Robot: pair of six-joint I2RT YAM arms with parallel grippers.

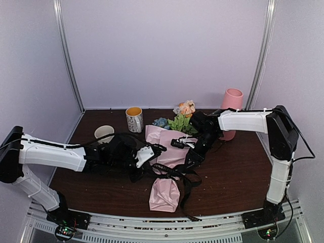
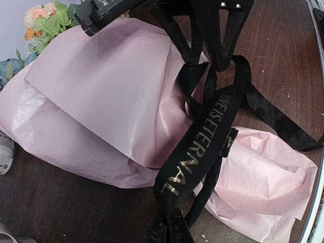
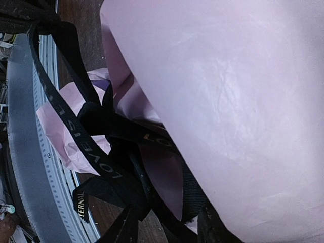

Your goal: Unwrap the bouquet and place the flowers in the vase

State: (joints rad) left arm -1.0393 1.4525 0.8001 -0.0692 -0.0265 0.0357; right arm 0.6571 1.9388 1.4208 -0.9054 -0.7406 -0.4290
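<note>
The bouquet (image 1: 167,152) lies along the middle of the table, its pink paper cone (image 2: 111,96) loose and creased. The flowers (image 1: 183,119) poke out at the far end, also seen in the left wrist view (image 2: 48,23). A black ribbon (image 2: 195,152) with gold lettering stretches between both grippers. My left gripper (image 2: 172,230) is shut on one end of it, left of the cone (image 1: 154,163). My right gripper (image 2: 207,61) stands at the cone's right side (image 1: 194,154), fingers apart; ribbon strands and a paper fold lie between them (image 3: 169,228). The pink vase (image 1: 233,101) stands upright at the back right, behind the right arm.
A patterned mug (image 1: 134,119) and a cream mug (image 1: 104,132) stand at the back left, the cream one close to my left arm. Loose ribbon tails (image 1: 187,190) trail toward the table's front edge and its metal rail (image 3: 30,167).
</note>
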